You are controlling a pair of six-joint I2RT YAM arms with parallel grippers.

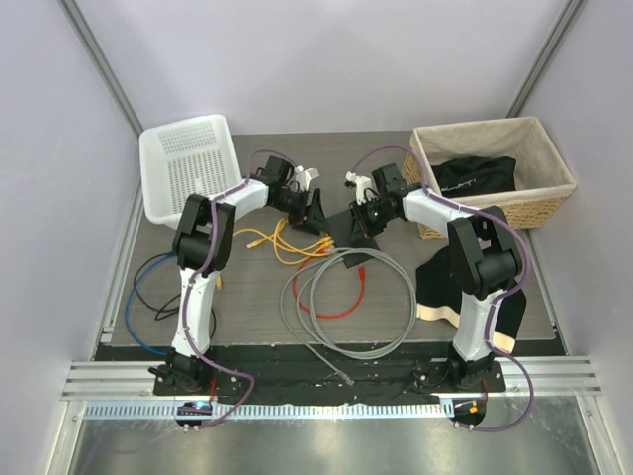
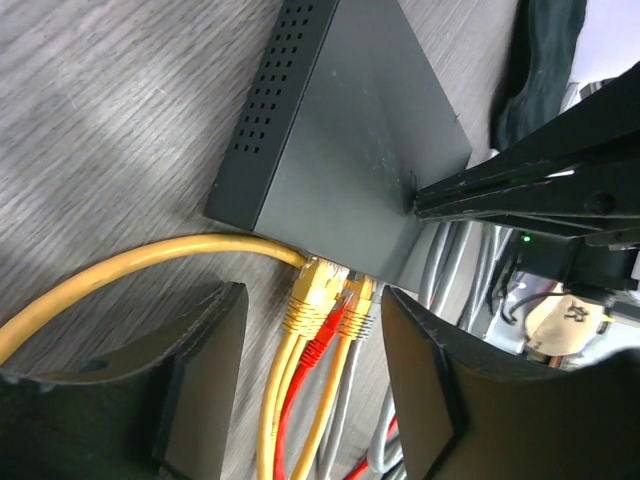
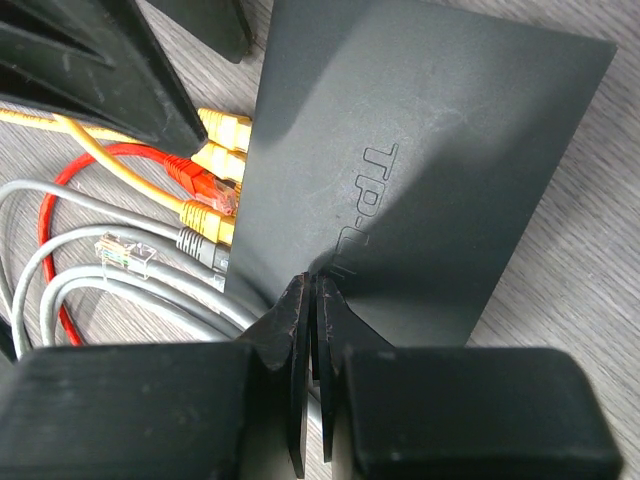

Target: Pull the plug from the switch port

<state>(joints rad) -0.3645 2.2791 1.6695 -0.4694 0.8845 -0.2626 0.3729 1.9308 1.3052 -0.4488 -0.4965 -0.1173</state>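
Observation:
The switch [image 1: 346,232] is a flat matte-black box in mid-table; it also shows in the left wrist view [image 2: 350,130] and the right wrist view [image 3: 420,150]. Yellow plugs [image 2: 315,290], a red plug [image 2: 330,335] and a grey plug [image 3: 200,248] sit in the sockets along one edge. My left gripper [image 2: 310,370] is open, one finger on each side of the plugs, touching none. My right gripper [image 3: 313,290] is shut, and its tips press on the switch's top face near the edge.
A white plastic basket [image 1: 188,163] stands back left. A wicker basket [image 1: 495,168] with dark cloth stands back right. A black-and-cream cloth [image 1: 435,287] lies beside the right arm. Grey cable loops [image 1: 346,307], a red cable and blue cable [image 1: 148,287] lie on the table.

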